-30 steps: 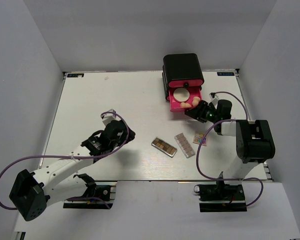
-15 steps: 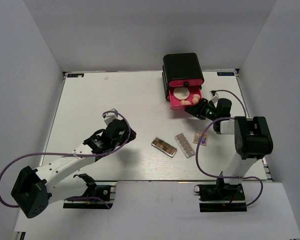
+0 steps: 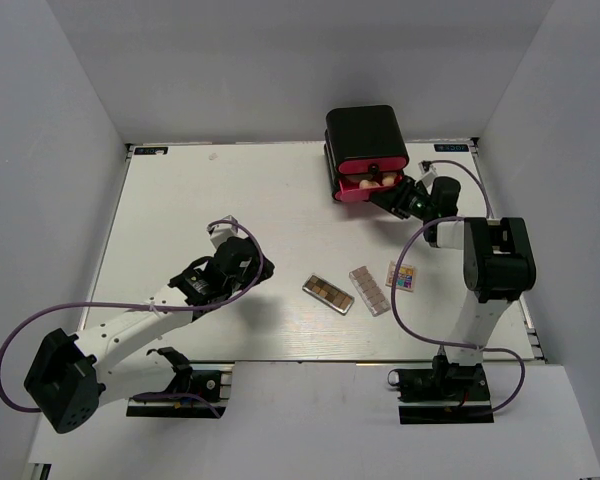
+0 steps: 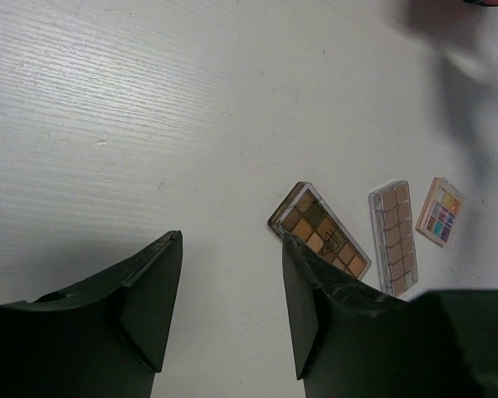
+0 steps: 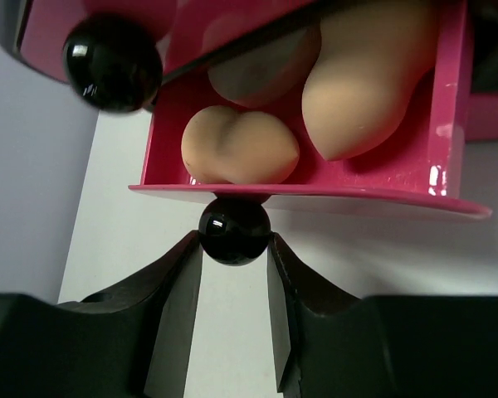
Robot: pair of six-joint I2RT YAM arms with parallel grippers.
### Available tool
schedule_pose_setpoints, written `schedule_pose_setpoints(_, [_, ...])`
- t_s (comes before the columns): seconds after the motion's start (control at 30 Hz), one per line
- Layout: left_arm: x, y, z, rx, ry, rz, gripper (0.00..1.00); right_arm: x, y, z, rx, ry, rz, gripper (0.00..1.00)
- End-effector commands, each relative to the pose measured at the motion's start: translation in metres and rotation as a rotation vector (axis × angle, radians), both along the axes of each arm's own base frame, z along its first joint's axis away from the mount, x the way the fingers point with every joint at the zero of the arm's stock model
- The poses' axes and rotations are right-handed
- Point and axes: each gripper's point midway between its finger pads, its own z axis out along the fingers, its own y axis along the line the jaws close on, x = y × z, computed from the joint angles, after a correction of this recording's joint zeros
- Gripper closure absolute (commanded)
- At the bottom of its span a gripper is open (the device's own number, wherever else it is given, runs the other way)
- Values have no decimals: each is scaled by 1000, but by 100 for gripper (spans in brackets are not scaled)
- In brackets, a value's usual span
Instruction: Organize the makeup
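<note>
1. My left gripper [image 4: 231, 249] hovers over a bare part of the table [image 3: 180, 200]. Its fingers are spread and nothing is between them.
2. Three palettes lie flat on the table at 3 o'clock from that gripper in the top view. First is the brown rectangular palette [image 3: 328, 294], then the clear pinkish palette [image 3: 369, 290] just beside it. The small square multicolour palette [image 3: 400, 277] lies near the pinkish one, at its 2 o'clock. All three are outside the box and untouched by either arm.
3. The black box [image 3: 365, 130] stands at 1 o'clock from the table's centre, against the far edge. Its pink drawer [image 3: 365, 188] stands out only a little from the front.
4. The wrist view shows two beige egg sponges in that drawer, the smaller egg sponge [image 5: 241, 145] and the larger egg sponge [image 5: 369, 79]. I cannot identify a shaded shape behind them.
5. My right gripper [image 3: 408, 200] sits at 4 o'clock from the drawer front. Its fingers pinch the drawer knob [image 5: 234, 230].
6. Finding: I judge the step in hand to be shutting the sponge drawer, and it is nearly home.
7. Next move: push the knob straight toward 12 o'clock until the front sits flush, then release and back off. The larger sponge reaches up under the box and may catch. The palettes remain to be stowed, perhaps in the drawer behind the upper knob [image 5: 112, 62].
</note>
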Motion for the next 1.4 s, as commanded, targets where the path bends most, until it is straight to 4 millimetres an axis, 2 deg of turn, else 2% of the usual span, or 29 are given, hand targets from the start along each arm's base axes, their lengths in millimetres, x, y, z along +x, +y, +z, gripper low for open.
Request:
schedule_pose_setpoints(0.0, [5,-8,19,-30,-37,-19,39,31,5,30,0,-120,4,73])
schedule_pose_setpoints(0.07, [5,-8,19,-27,-34,-19,38,39,8,25,6,-108,4,73])
schedule_pose_setpoints(0.13, [6,-9,19,-24,-33,-18,39,50,13,34,11,-131,12,72])
schedule_pose_setpoints(0.17, [6,-9,19,-26,-32,-19,39,53,15,28,12,-121,15,73])
schedule_pose_setpoints(0.23, [6,-9,19,-20,-31,-19,38,61,21,29,17,-125,20,72])
schedule_pose_setpoints(0.4, [9,-11,21,-13,-28,-24,39,70,33,23,30,-107,27,71])
schedule_pose_setpoints(0.43, [9,-12,22,-12,-30,-26,38,71,35,23,38,-102,25,68])
schedule_pose_setpoints(0.53, [10,-13,21,-6,-26,-29,39,63,41,22,59,-86,43,59])
schedule_pose_setpoints(0.63, [11,-13,22,-5,-27,-27,39,52,38,26,72,-83,50,49])
schedule_pose_setpoints(0.7, [10,-13,21,-5,-26,-28,38,40,33,17,70,-56,49,45])
schedule_pose_setpoints(0.73, [9,-13,20,-7,-23,-31,39,35,32,21,72,-65,50,44])
schedule_pose_setpoints(0.77, [10,-14,20,-9,-26,-31,38,27,29,14,71,-49,48,44])
schedule_pose_setpoints(0.83, [10,-14,19,-9,-25,-35,39,20,26,17,68,-55,53,44])
schedule_pose_setpoints(0.97, [9,-15,18,-10,-23,-39,38,9,23,10,48,-47,53,44])
schedule_pose_setpoints(1.1, [8,-14,16,-11,-19,-39,38,16,20,-6,19,-31,29,46])
schedule_pose_setpoints(1.17, [7,-12,16,-10,-18,-34,39,26,20,-5,12,-40,24,46])
schedule_pose_setpoints(1.2, [7,-12,16,-9,-18,-31,38,30,20,-13,8,-27,19,46])
schedule_pose_setpoints(1.27, [6,-11,15,-8,-16,-29,39,40,22,-12,3,-36,20,46])
schedule_pose_setpoints(1.3, [7,-11,17,-9,-19,-28,38,43,21,-21,-3,-21,19,46])
schedule_pose_setpoints(1.37, [7,-11,17,-5,-17,-27,39,51,21,-19,-4,-32,16,46])
